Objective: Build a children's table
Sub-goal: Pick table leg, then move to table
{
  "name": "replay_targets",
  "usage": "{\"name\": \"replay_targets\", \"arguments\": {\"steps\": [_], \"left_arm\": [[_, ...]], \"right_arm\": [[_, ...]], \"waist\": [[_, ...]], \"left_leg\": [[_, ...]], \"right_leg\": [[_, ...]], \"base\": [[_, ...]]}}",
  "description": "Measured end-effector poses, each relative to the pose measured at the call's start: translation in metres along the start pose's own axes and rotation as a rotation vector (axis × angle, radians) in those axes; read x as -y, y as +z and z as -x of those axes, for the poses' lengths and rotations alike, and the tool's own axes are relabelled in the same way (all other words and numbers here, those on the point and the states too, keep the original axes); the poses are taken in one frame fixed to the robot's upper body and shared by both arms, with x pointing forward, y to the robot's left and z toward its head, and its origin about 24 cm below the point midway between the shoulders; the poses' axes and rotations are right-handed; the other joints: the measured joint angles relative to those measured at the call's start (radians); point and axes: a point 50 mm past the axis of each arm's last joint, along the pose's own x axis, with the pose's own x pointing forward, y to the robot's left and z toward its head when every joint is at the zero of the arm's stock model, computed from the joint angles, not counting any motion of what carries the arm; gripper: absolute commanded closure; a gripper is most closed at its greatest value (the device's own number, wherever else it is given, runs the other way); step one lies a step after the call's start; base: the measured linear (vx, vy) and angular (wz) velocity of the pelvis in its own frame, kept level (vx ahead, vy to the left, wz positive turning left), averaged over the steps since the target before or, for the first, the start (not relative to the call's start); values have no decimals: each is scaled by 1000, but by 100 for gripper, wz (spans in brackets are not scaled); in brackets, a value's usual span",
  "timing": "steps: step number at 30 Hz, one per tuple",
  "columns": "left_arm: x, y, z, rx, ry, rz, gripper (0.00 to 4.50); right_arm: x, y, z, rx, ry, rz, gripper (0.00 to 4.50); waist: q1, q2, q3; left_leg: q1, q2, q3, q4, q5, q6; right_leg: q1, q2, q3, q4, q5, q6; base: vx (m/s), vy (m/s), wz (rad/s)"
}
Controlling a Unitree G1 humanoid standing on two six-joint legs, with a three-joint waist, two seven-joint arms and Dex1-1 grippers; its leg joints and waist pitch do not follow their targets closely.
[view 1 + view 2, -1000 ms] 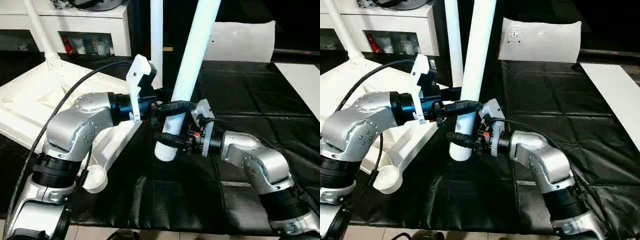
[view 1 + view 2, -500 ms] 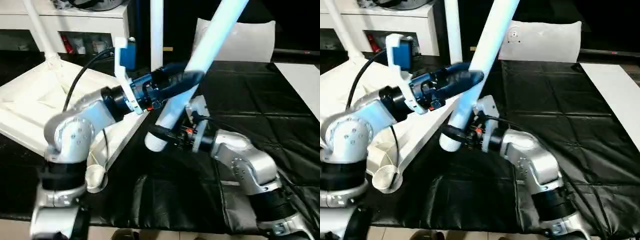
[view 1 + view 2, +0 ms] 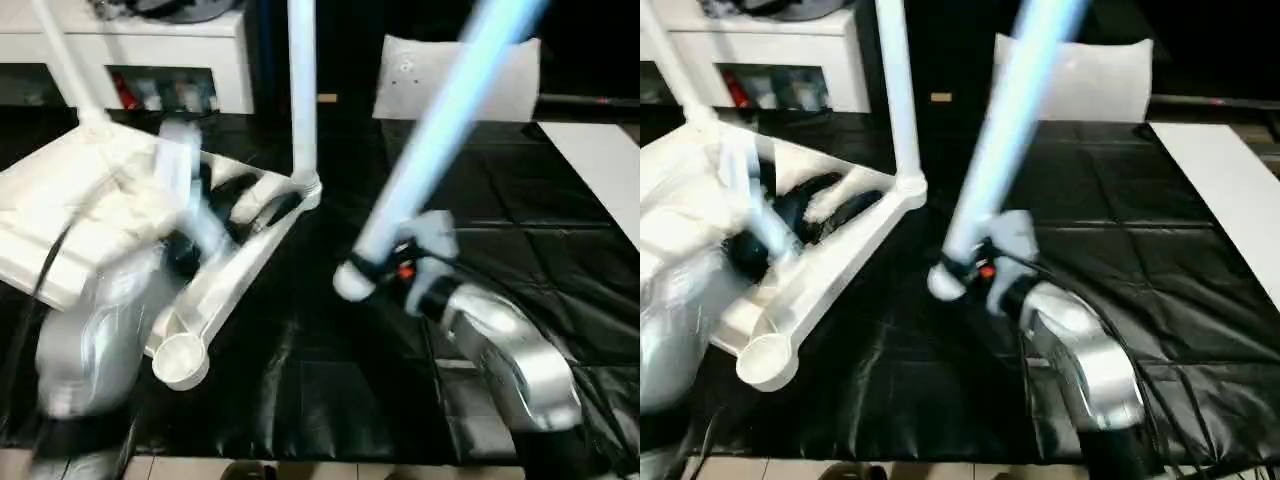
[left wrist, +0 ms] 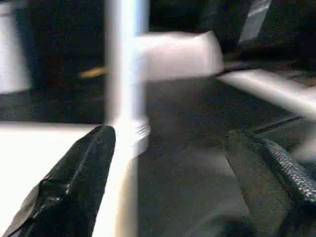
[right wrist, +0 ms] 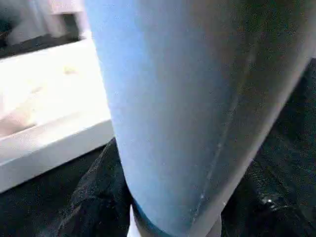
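The loose leg (image 3: 440,130) is pinched near its thick end by the right gripper (image 3: 385,270) and slants up and away. The open corner socket (image 3: 182,358) lies nearer the left gripper (image 4: 168,163), whose fingers are spread, empty, beside the upturned tabletop (image 3: 70,200).

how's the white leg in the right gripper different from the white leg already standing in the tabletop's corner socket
The long white tapered plastic leg in the right gripper leans steeply; the fitted white plastic leg stands upright. The held leg's thick end hangs free above the black-covered work table; the fitted leg's end sits in a round corner socket of the upturned white tabletop. The held leg looks thicker, being nearer the camera. Both are plain white tubes.
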Motion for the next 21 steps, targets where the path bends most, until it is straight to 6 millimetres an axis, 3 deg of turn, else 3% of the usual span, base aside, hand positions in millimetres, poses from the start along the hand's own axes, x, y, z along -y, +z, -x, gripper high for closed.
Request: {"name": "replay_targets", "arguments": {"steps": [3,11,16,21], "left_arm": [[-2,-6,3,13,96,-14,57],[4,-23,8,11,229,35,57],[8,-24,10,19,232,33,57],[8,-26,12,13,239,28,57]], "right_arm": [[0,-4,4,13,-73,3,260],[5,8,11,167,-173,-17,260],[12,5,15,141,-190,-50,260],[10,-9,15,58,-200,-99,260]], "waist": [[-1,2,0],[-2,1,0],[25,6,-3],[34,7,-5]], "left_leg": [[0,-1,0,0,0,0],[-4,-1,1,-2,1,1],[-15,-5,2,8,0,27],[-20,-31,19,15,-4,68]], "right_leg": [[0,0,1,0,1,0],[0,-1,4,-1,1,1],[3,-8,4,-16,8,11],[1,-39,8,-26,16,19]], "base": [[0,0,0],[0,0,0],[0,0,0],[0,99,6]]}}
